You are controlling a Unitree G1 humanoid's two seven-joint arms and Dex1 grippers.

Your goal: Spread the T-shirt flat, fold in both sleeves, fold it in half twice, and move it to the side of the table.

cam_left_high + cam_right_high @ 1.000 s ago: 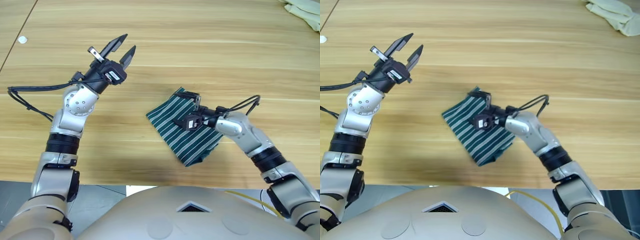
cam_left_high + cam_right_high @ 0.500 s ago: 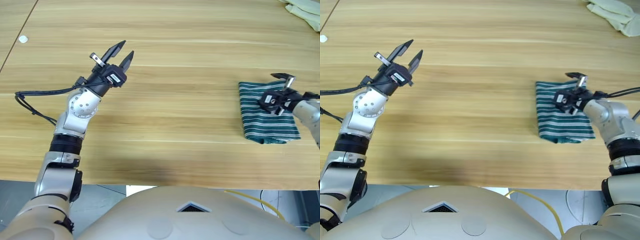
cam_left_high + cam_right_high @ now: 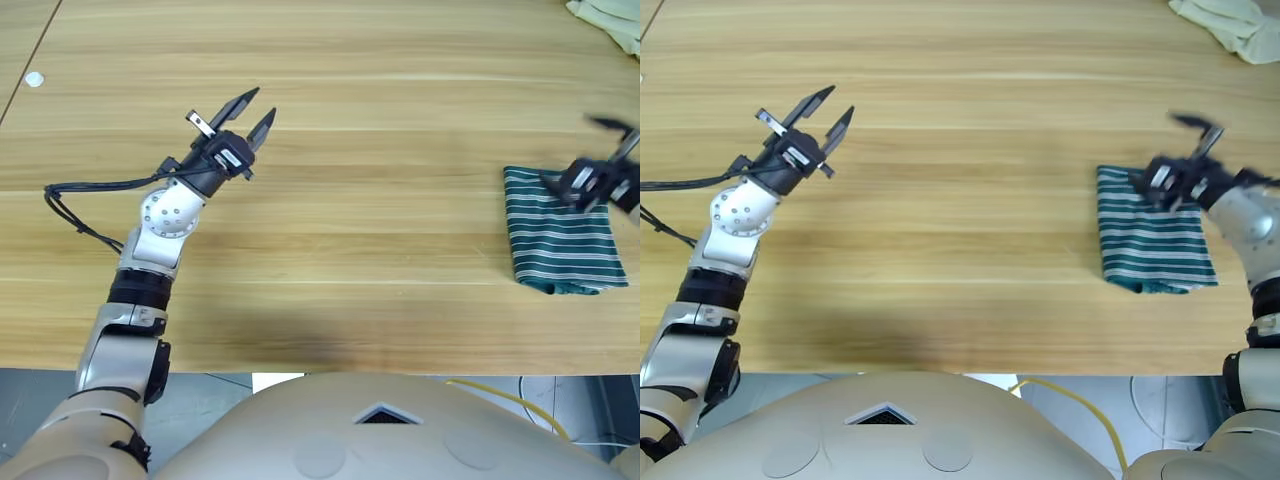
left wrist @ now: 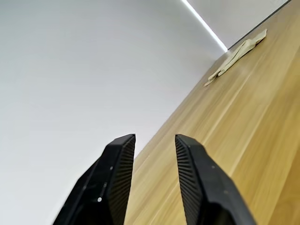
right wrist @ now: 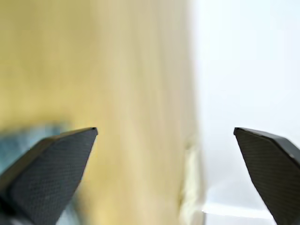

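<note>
The T-shirt (image 3: 560,245) is green with white stripes and lies folded into a small rectangle near the right side of the wooden table (image 3: 400,150). My right gripper (image 5: 165,131) hovers just beyond the shirt's far edge, fingers wide apart and holding nothing. It appears blurred in the left eye view. My left gripper (image 3: 262,103) is raised over the left half of the table, far from the shirt, open and empty, with its black fingers (image 4: 117,164) pointing toward the table's far side.
A cream cloth (image 3: 1225,25) lies at the table's far right corner. A small white disc (image 3: 34,78) sits at the far left. A black cable (image 3: 90,190) trails from the left arm. The table's front edge runs close below the shirt.
My right gripper carried the folded T-shirt from the table's centre to the right side, then let go, opened and lifted off it. The left arm shifted only slightly.
</note>
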